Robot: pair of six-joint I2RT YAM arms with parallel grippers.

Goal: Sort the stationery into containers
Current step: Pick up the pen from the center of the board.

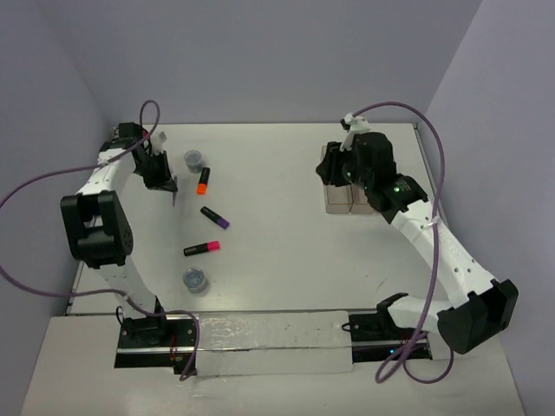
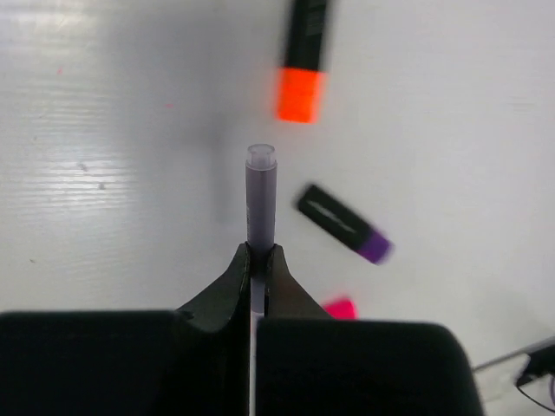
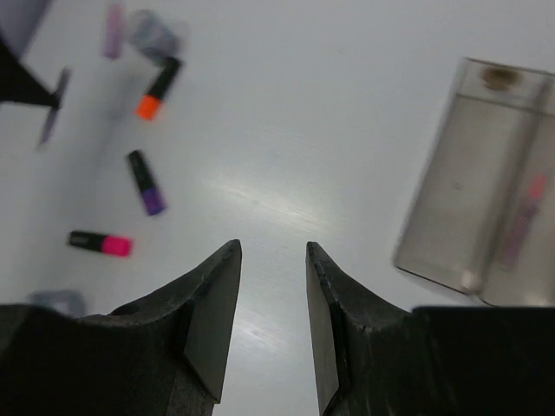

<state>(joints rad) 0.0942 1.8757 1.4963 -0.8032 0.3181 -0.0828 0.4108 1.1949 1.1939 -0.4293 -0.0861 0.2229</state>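
My left gripper point(image 2: 261, 251) is shut on a thin grey stick point(image 2: 261, 199) that juts out past its fingertips above the table. Beyond it lie the orange-ended highlighter point(image 2: 303, 61), the purple-ended one point(image 2: 342, 223) and the pink-ended one point(image 2: 342, 307). In the top view this gripper point(image 1: 166, 184) hangs at the far left, just left of the orange highlighter point(image 1: 202, 180). My right gripper point(image 3: 273, 247) is open with nothing between its fingers. It hovers by the clear containers point(image 3: 473, 182), where a pink stick point(image 3: 520, 221) lies in one bin.
One clear pot point(image 1: 194, 159) stands just behind the orange highlighter, another point(image 1: 194, 280) near the front left. A pale stick point(image 3: 114, 30) lies by the far pot. The containers point(image 1: 345, 201) sit right of centre, beneath the right arm's head.
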